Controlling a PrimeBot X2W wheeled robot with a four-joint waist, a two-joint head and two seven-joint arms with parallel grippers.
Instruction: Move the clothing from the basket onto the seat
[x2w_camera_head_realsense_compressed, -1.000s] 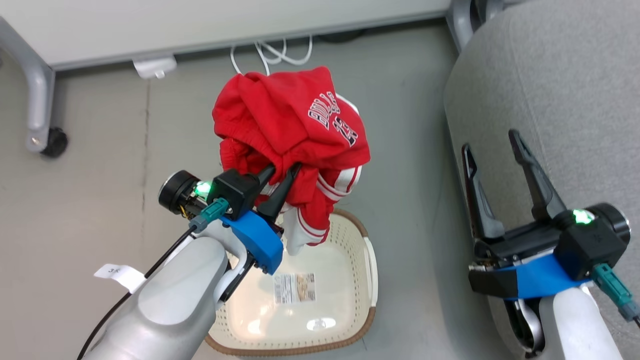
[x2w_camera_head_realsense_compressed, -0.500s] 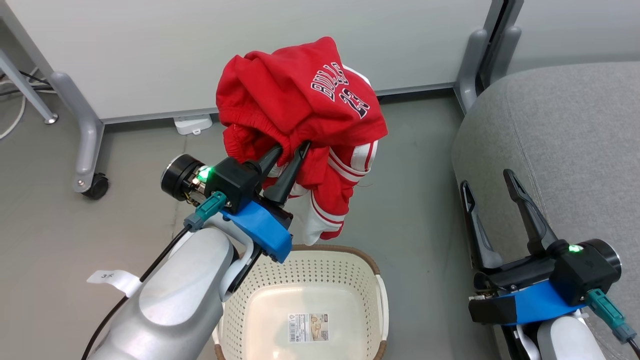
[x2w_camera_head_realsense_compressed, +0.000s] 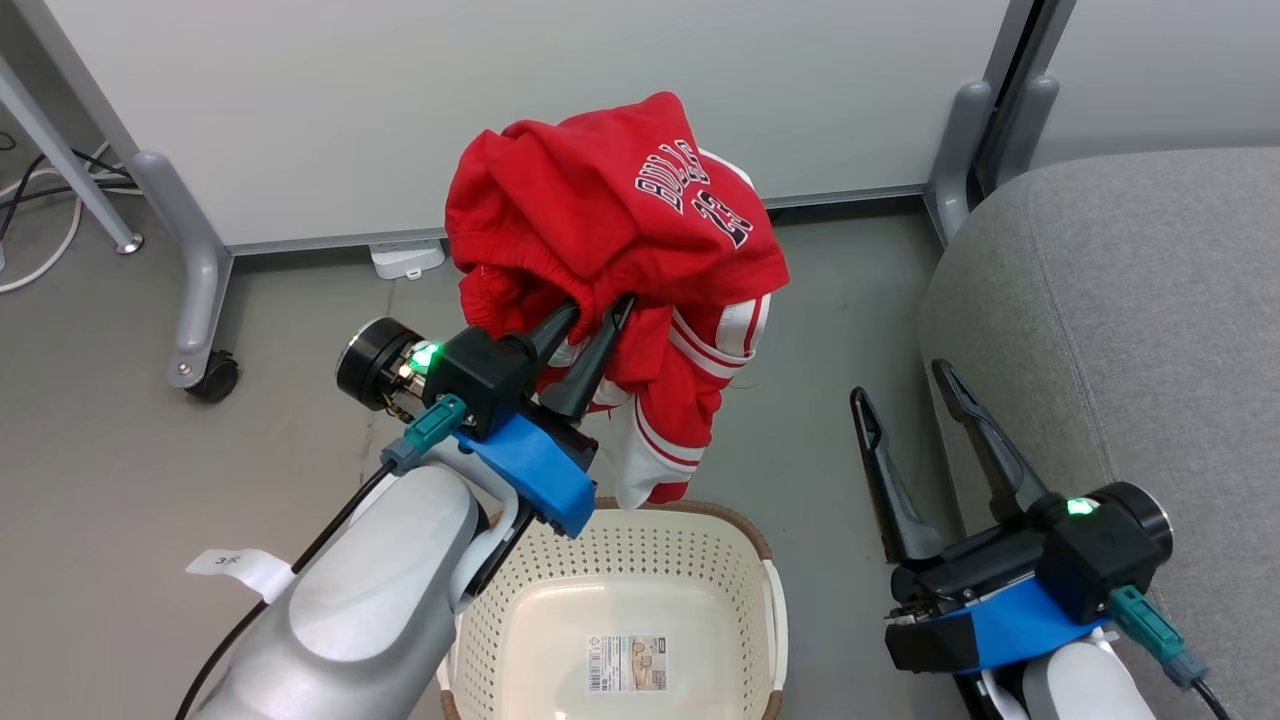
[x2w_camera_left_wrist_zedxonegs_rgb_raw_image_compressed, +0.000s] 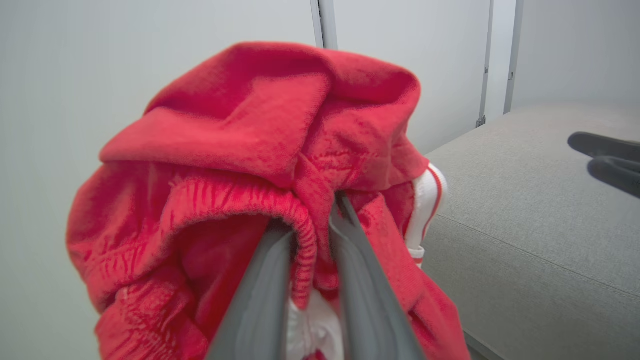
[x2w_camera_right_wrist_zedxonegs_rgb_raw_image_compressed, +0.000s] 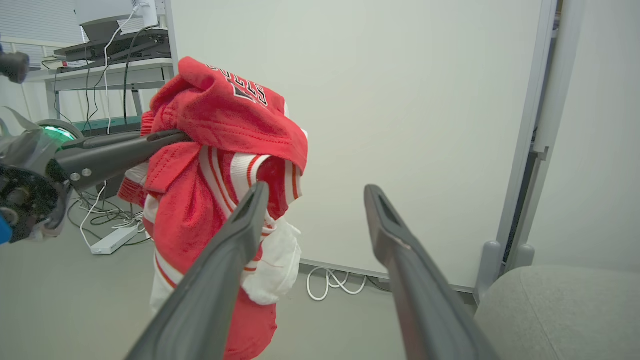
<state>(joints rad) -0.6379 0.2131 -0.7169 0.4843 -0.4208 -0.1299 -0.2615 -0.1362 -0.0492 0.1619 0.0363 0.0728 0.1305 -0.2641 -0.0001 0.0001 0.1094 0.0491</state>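
Clothing (x2w_camera_head_realsense_compressed: 600, 210) soft fleecy cloth; basket (x2w_camera_head_realsense_compressed: 650, 560) glossy perforated plastic; seat (x2w_camera_head_realsense_compressed: 1140, 300) matt woven fabric.

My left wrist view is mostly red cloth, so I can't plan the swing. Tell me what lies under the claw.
Observer: The basket is on the floor below. The red clothing, pinched in the left claw, hangs with its lowest end lined up with the far rim in the head view.
Operator: Check inside the basket.
Observer: Nothing in it but a barcode label on the base.
Operator: Report the right claw.
Observer: The right claw is open and holds nothing, beside the edge of the sofa.
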